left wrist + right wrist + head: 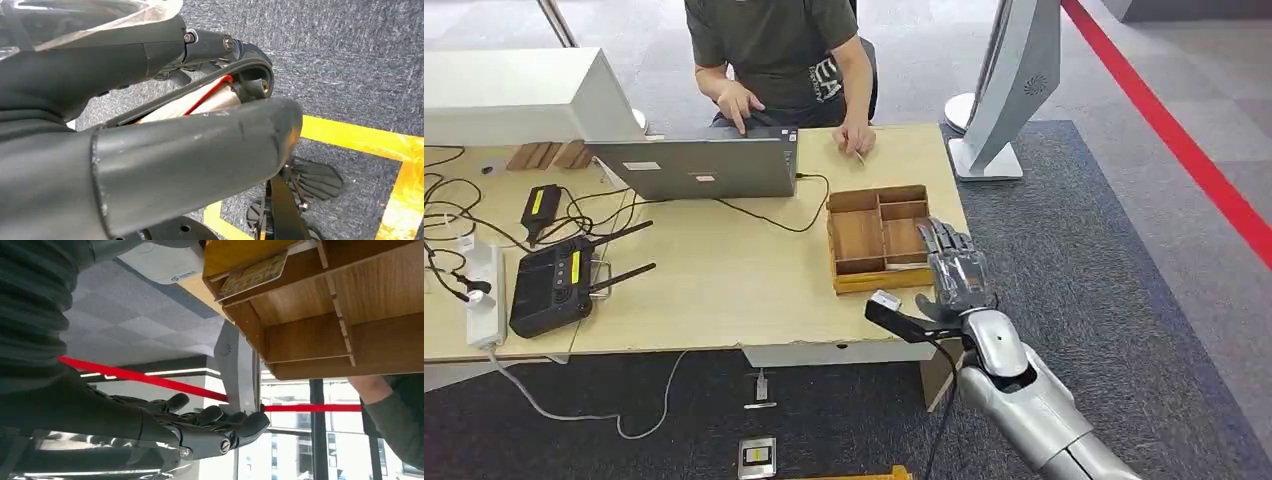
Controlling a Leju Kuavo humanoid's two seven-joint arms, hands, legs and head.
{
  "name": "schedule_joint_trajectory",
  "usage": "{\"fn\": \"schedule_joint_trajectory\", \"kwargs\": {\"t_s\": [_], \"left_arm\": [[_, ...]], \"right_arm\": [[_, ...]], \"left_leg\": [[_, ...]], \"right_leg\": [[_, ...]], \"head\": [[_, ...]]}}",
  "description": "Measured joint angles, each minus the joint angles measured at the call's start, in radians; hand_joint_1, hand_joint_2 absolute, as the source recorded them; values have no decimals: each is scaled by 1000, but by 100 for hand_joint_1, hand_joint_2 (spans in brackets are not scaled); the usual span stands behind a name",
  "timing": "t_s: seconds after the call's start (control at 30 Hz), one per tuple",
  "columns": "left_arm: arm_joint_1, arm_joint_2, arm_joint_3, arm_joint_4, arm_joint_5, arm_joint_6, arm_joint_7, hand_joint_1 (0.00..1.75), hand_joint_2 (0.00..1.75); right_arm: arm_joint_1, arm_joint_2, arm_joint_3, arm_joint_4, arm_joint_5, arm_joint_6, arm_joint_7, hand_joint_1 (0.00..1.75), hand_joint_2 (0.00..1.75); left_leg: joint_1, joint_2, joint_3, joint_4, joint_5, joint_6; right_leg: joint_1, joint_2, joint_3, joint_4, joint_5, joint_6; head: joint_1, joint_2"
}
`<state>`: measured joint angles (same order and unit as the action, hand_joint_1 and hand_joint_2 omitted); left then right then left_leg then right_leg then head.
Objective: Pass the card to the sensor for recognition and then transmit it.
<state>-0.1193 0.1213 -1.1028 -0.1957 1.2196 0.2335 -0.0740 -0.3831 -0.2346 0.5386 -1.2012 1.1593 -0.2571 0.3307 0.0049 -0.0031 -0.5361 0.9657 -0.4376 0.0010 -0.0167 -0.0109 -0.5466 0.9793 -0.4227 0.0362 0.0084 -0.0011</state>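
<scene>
We see our right hand [952, 268] raised at the right end of the bench [724, 290], just beside the wooden tray [879, 237], with its fingers [944, 240] spread apart and holding nothing. In the right wrist view the card [252, 274] leans on edge in one narrow compartment of the tray, by an outer wall; which compartment that is in the head view we cannot tell. Our left hand [150, 150] hangs low over the carpet, and whether its fingers are apart or together we cannot tell.

We judge the card to be light, thin, stiff and rather slick, leaning up in its compartment, with its upper edge free to grip. Pinching it by a free edge looks the best hold.

The dividers and low walls leave little space for the fingers. To the right of the bench there is open carpet for swinging the arm. A person's hand [856, 138] rests on the bench just behind the tray, and the laptop [699, 165] cable runs near its left side.
</scene>
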Motion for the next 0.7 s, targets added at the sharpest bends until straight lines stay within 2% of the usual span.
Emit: {"fn": "schedule_joint_trajectory", "kwargs": {"t_s": [0.23, 0.3, 0.37, 0.7], "left_arm": [[-1, 0, 0, 0, -3, 0, -1, 0, 0], [0, 0, 0, 0, -6, -3, -7, 0, 0], [0, 0, 0, 0, -17, -9, -16, 0, 0], [0, 0, 0, 0, -21, -11, -19, 0, 0]], "right_arm": [[-15, 8, 6, 29, -8, -6, -8, 0, 175], [-37, 21, 15, 78, -19, -30, -14, 0, 175], [-97, 27, 29, 199, -56, -69, -26, 0, 175], [-123, 27, 31, 272, -49, -75, -29, 0, 175]], "left_leg": [[0, 0, 0, 0, 0, 0], [0, 0, 0, 0, 0, 0], [0, 0, 0, 0, 0, 0], [0, 0, 0, 0, 0, 0]], "right_leg": [[0, 0, 0, 0, 0, 0], [0, 0, 0, 0, 0, 0], [0, 0, 0, 0, 0, 0], [0, 0, 0, 0, 0, 0]], "head": [[0, 0], [0, 0], [0, 0], [0, 0]]}}
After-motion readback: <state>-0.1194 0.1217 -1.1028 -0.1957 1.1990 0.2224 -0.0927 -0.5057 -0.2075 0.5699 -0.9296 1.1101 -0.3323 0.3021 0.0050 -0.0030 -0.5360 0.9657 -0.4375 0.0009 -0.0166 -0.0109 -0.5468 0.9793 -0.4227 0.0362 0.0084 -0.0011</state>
